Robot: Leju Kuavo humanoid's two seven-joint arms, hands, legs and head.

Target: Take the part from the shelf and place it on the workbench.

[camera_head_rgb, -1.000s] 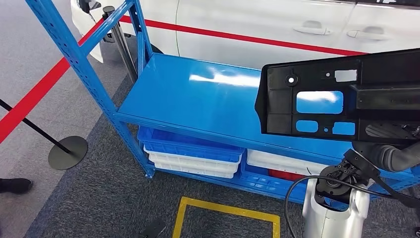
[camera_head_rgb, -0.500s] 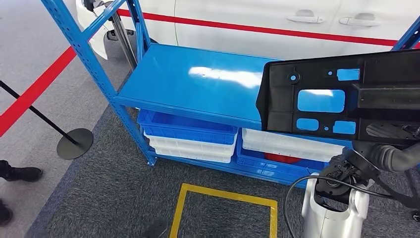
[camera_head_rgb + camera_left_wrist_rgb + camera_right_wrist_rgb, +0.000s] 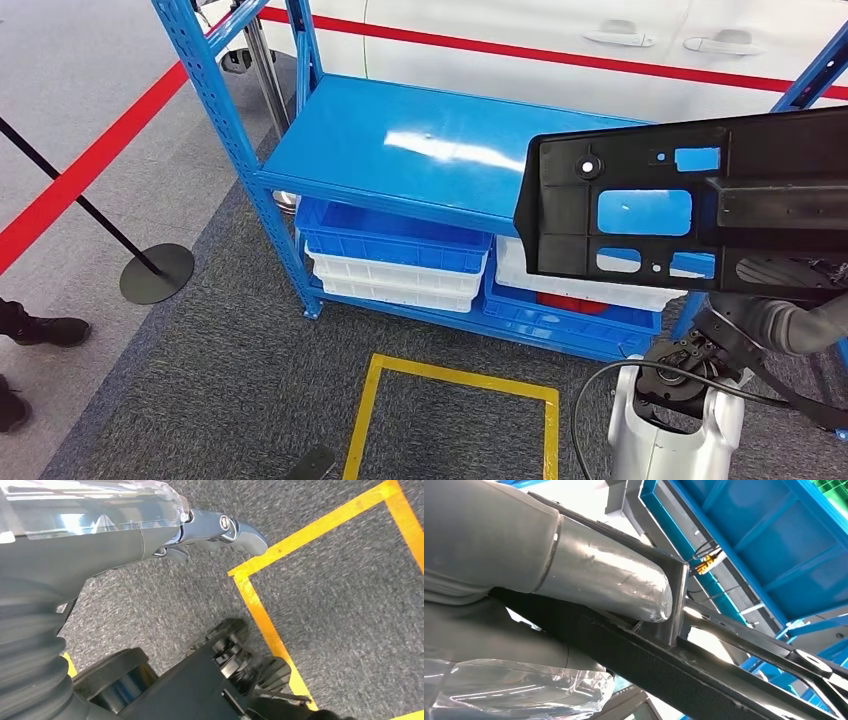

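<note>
We see our right hand (image 3: pixel 574 585) gripping the part (image 3: pixel 690 205), its thick grey thumb pressed flat along a ridge of the black panel while darker fingers wrap beneath. In the head view the part hangs in the air at three o'clock, held up in front of the shelf (image 3: pixel 420 150) and clear of its blue deck. It is a flat, matte black moulded plastic panel, roughly rectangular, with rounded corners, one large cutout, several smaller ones and a round boss; its underside looks finely grained in the right wrist view. Our right arm (image 3: pixel 680 420) rises from five o'clock, a silver-white shell with a black cable looping around it.

Our left hand (image 3: pixel 210 530) hangs low over grey carpet, holding nothing, its dark fingers loosely apart above a yellow taped square (image 3: pixel 450 425).

The shelf is glossy blue painted steel with perforated uprights. Below its deck sit stacked blue and white plastic trays (image 3: pixel 395 255).
</note>
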